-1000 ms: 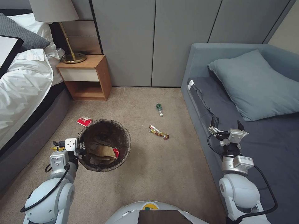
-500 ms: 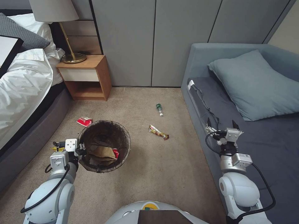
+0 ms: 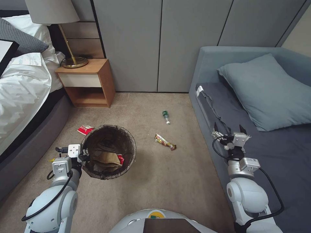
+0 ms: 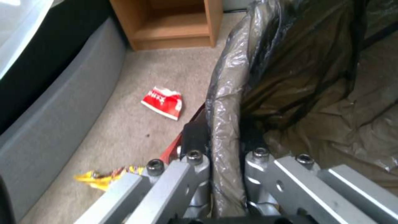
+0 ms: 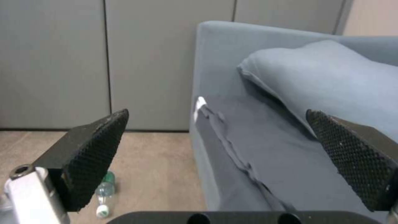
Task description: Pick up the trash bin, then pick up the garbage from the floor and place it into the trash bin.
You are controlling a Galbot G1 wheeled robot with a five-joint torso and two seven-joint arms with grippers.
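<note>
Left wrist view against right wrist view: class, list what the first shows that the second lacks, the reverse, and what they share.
Left wrist alone: the left hand clamped on the bag-lined rim of the trash bin, a red-white wrapper, a yellow wrapper and the nightstand.

Right wrist alone: the open right hand, the bottle, the sofa and its pillow.

Both: the beige carpet.

Bedroom; bed (image 3: 22, 87), nightstand (image 3: 87, 81) w/ lamp (image 3: 61, 29); sofa (image 3: 259, 129)

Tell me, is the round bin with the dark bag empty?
Not empty. The round bin lined with a dark bag holds a crumpled brown paper bag and a red wrapper.
</note>
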